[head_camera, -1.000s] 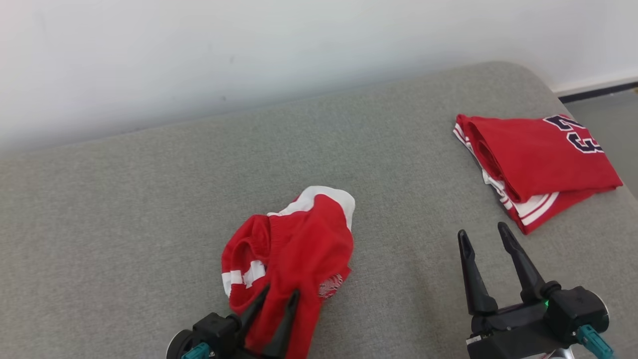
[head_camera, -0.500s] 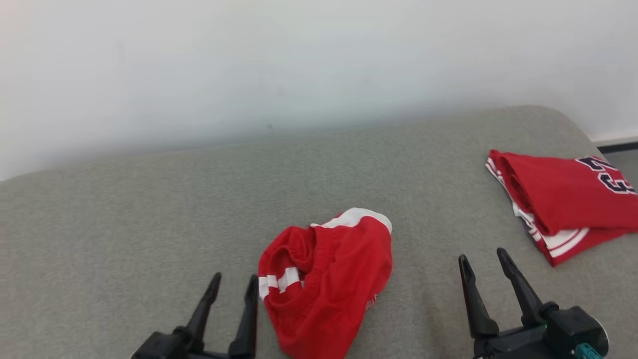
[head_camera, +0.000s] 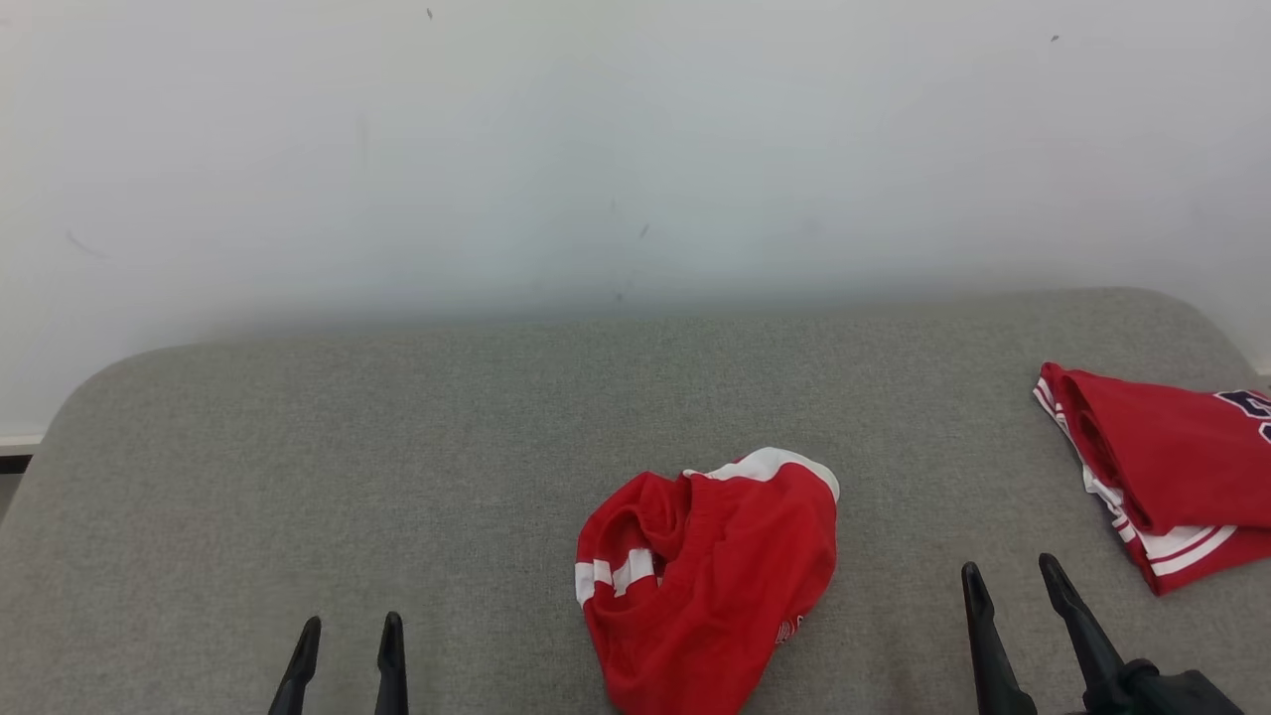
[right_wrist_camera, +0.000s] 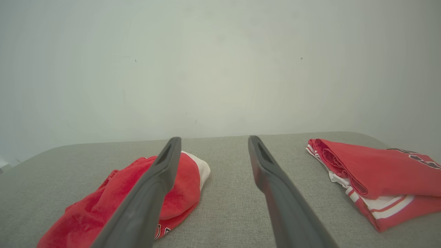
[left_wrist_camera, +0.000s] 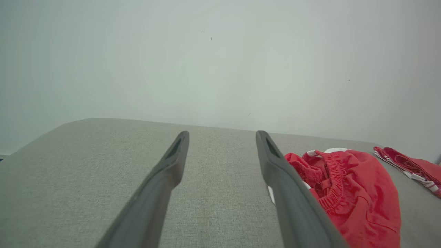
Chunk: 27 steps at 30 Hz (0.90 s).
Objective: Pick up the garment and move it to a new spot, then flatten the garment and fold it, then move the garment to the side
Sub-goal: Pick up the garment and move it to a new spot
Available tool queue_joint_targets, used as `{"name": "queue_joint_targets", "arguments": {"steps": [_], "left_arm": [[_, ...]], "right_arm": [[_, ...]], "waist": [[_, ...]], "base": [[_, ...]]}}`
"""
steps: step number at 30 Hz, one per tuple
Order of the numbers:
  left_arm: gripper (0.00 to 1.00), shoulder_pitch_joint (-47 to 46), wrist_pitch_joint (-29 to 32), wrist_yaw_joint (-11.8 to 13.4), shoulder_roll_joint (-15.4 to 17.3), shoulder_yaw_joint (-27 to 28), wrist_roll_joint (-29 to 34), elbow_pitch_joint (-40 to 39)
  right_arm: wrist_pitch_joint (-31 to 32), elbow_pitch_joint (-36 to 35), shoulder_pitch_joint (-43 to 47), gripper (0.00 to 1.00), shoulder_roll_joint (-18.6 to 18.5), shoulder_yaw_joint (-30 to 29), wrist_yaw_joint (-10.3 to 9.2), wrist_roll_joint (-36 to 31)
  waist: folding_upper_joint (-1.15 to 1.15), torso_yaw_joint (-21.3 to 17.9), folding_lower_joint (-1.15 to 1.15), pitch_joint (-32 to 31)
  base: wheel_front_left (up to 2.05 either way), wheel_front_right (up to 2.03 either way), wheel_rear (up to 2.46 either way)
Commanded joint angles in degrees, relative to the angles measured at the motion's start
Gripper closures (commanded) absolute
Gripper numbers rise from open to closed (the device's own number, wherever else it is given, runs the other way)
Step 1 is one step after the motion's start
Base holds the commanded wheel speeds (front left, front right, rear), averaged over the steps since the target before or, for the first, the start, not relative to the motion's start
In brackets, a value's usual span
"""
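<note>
Red shorts (head_camera: 710, 581): crumpled at lower centre of your head view, on the grey cushion (head_camera: 298, 427).
Your left gripper (head_camera: 352, 619): parted, empty, lower left.
Your right gripper (head_camera: 1009, 564): parted, empty, lower right.

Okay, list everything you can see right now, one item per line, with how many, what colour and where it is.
crumpled garment: one, red with white bands, lying bunched near the middle front of the padded surface, between the two grippers
folded jersey: one, red with white trim and dark numerals, at the right edge of the surface, apart from the crumpled one
padded surface: one, grey fabric, spanning the width of the head view
wall: one, off-white, behind the surface
left gripper: one, dark fingers, lower left, open, holding nothing, to the left of the crumpled garment
right gripper: one, dark fingers, lower right, open, holding nothing, between the two garments
</note>
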Motion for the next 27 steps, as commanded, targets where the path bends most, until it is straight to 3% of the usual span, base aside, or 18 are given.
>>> {"name": "queue_joint_targets", "arguments": {"steps": [1,10,27], "left_arm": [[0.00,1.41,-0.27,-0.36,0.04,0.88,0.55,-0.73],[0.00,5.36,-0.27,-2.72,-0.21,1.54,4.46,-1.13],[0.00,5.49,-0.27,-3.20,-0.38,0.92,4.59,0.24]], "right_arm": [[-0.03,-0.26,1.00,0.00,0.12,-0.13,-0.04,-0.04],[-0.03,-0.44,4.21,0.00,0.56,-0.21,-0.04,0.11],[-0.04,-0.24,4.88,0.00,0.69,0.18,-0.04,0.24]], "waist": [[0.00,0.55,0.01,-0.67],[0.00,0.95,0.01,-1.87],[0.00,1.58,0.01,-1.87]], "base": [[0.00,0.00,0.00],[0.00,0.00,0.00],[0.00,0.00,0.00]]}}
